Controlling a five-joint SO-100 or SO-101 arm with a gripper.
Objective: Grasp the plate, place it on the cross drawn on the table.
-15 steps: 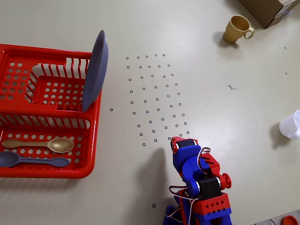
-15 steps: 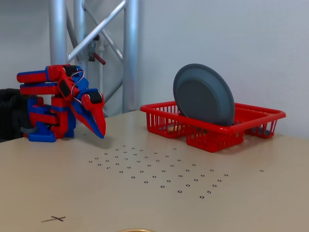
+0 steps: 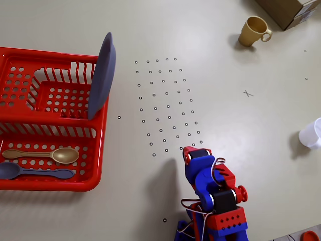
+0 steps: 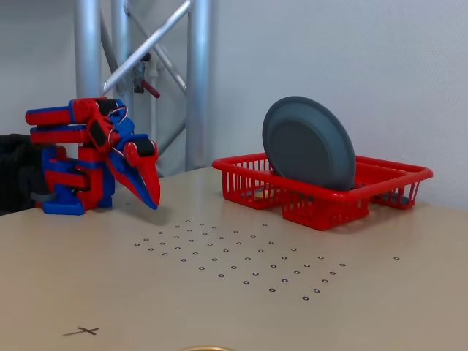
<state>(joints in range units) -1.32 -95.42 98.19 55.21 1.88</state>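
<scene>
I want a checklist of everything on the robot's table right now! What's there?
Surface: pale table with a grid of small black ring dots.
Job's things: plate stands on edge in the red rack; cross is bare, right of the dots in the overhead view.
Clutter: gold spoon and blue-grey spoon in the rack; yellow mug; white cup; cardboard box.
Gripper: gripper is shut, tip down near the table, holding nothing.
Cables: thin wires on the arm.
Surroundings: metal poles and a plain wall behind.
</scene>
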